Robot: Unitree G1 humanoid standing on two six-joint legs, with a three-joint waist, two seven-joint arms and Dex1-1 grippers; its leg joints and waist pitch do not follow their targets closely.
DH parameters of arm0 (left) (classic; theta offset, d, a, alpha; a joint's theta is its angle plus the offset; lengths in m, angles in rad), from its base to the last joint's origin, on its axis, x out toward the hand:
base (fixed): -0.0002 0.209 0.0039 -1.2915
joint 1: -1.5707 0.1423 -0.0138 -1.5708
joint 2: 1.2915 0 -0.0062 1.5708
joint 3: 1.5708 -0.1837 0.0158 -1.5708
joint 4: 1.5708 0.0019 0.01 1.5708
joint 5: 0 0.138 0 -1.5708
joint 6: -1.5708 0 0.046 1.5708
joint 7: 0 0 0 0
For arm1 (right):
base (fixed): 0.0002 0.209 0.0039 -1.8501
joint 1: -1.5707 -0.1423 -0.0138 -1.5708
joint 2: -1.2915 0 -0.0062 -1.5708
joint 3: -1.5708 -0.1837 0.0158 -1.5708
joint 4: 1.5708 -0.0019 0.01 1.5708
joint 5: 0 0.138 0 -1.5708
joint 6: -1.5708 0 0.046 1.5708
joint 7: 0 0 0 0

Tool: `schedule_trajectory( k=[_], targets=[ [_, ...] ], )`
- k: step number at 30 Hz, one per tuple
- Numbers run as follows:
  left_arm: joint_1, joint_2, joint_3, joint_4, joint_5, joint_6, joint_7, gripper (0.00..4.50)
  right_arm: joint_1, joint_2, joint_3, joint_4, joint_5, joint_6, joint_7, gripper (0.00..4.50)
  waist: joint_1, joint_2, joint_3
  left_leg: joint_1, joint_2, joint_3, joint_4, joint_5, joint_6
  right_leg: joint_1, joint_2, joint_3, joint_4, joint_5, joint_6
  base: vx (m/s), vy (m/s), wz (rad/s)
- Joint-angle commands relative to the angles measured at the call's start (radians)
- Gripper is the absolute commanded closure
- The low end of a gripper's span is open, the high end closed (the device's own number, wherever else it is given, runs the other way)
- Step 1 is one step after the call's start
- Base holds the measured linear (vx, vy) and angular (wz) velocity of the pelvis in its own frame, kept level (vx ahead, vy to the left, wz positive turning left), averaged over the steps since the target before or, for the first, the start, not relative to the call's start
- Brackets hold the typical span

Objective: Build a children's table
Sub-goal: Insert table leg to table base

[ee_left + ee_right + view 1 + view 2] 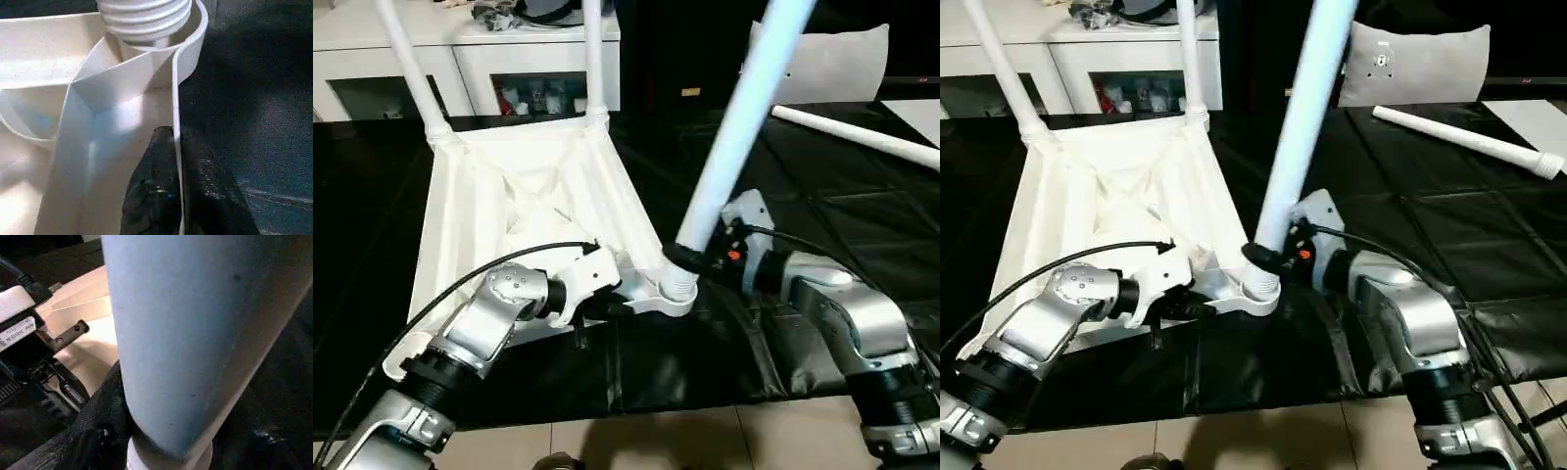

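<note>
The children's table top [538, 196] lies upside down on a black mat, ribbed underside up. Two white legs [411, 59] [593, 59] stand in its far corner sockets. A third leg [734, 127] leans to the right with its threaded end [146, 14] in the near right corner socket [677, 289]. My right gripper [690, 259] is shut on this leg just above the socket. My left gripper [617, 305] is shut on the table top's thin rim wall [177, 98] beside that socket, one black finger [156, 186] on each side. A fourth leg [862, 137] lies loose on the mat at the far right.
A white cabinet [460, 49] with glass doors stands behind the table top. A white cushion [822, 59] leans at the back right. The black mat [803, 215] ends near me at a tiled floor [656, 441].
</note>
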Motion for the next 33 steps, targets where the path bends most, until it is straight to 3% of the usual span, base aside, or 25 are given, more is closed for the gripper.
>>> schedule_trajectory(
  k=[1,9,20,25,31,33],
  targets=[
    [0.001,0.008,0.009,-0.005,0.0,-0.016,0.001,4.49,-0.001,-0.009,0.018,0.024,-0.015,0.025,0.004,2.62,0.0,-0.014,-0.062,0.018,0.045,-0.015,-0.075,-0.237,-0.001,0.041,-0.065,0.043,-0.082,-0.318,-0.168,0.0,0.0,0.0],
    [0.0,0.015,0.013,0.015,-0.006,-0.082,-0.024,4.5,-0.017,-0.048,0.066,0.033,-0.018,0.096,0.051,2.62,0.002,-0.014,-0.063,0.019,0.046,-0.015,-0.075,-0.229,0.0,0.041,-0.065,0.043,-0.08,-0.304,-0.171,0.0,0.0,0.0],
    [-0.006,0.028,0.002,0.025,-0.005,-0.149,-0.069,4.5,-0.057,-0.04,0.093,0.093,-0.033,0.109,0.066,2.62,0.001,-0.014,-0.064,0.019,0.045,-0.015,-0.074,-0.229,-0.004,0.041,-0.066,0.042,-0.078,-0.303,-0.176,0.0,0.0,0.0],
    [-0.011,0.028,-0.003,0.036,0.0,-0.171,-0.082,4.5,-0.074,-0.015,0.074,0.169,-0.017,0.098,0.086,2.62,0.001,-0.015,-0.065,0.018,0.046,-0.015,-0.074,-0.225,-0.006,0.042,-0.066,0.042,-0.076,-0.285,-0.183,0.0,0.0,0.0],
    [-0.013,0.021,0.002,0.05,0.002,-0.182,-0.065,4.5,-0.018,-0.004,0.018,0.231,0.023,0.018,0.124,2.63,0.003,-0.015,-0.065,0.021,0.047,-0.015,-0.074,-0.246,-0.005,0.041,-0.068,0.042,-0.079,-0.292,-0.186,0.0,0.0,0.0],
    [-0.008,0.018,0.006,0.051,-0.001,-0.183,-0.061,4.5,0.014,0.011,-0.02,0.231,0.047,0.0,0.115,2.63,0.003,-0.011,-0.065,0.021,0.048,-0.016,-0.076,-0.255,-0.006,0.041,-0.067,0.042,-0.08,-0.3,-0.182,0.0,0.0,0.0]
  ],
)
